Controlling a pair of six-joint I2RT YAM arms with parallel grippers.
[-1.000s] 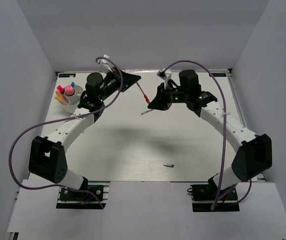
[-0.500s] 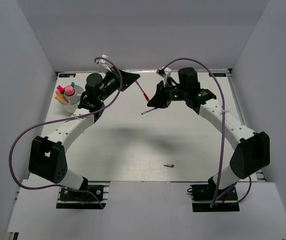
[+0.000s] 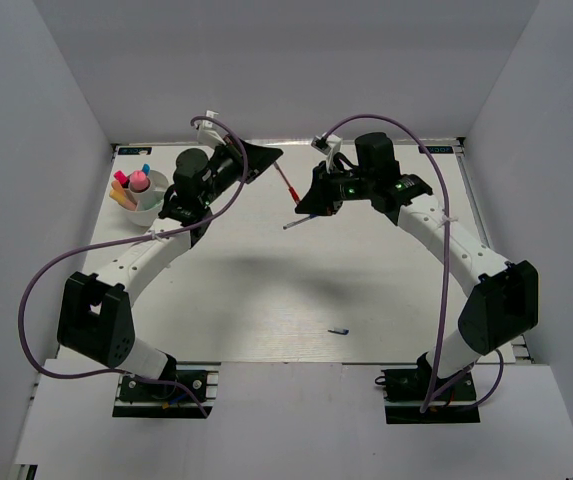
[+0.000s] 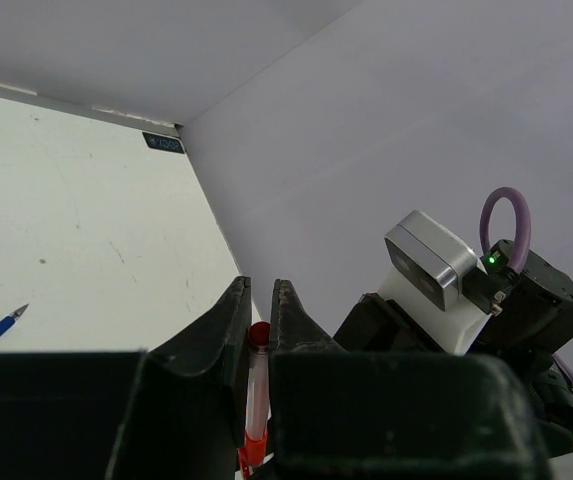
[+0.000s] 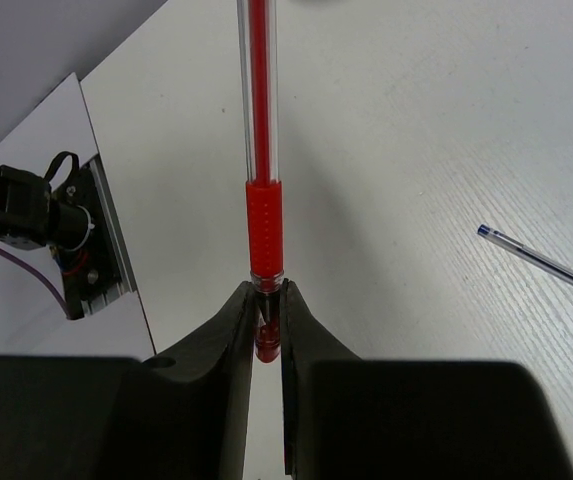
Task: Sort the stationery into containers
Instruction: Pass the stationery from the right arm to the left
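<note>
Right gripper [image 5: 264, 300] shifted slightly; red pen [image 5: 258, 150] diagonal.

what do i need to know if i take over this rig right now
Left gripper: shut on one end of the red pen, in the air over the table.
Right gripper: shut on the tip end of the same pen.
Done: markers and a pink stick stand in the white bowl.
Left: red pen into the bowl; blue pen and a small blue piece lie on the table.

Bright, even light; soft shadows.
</note>
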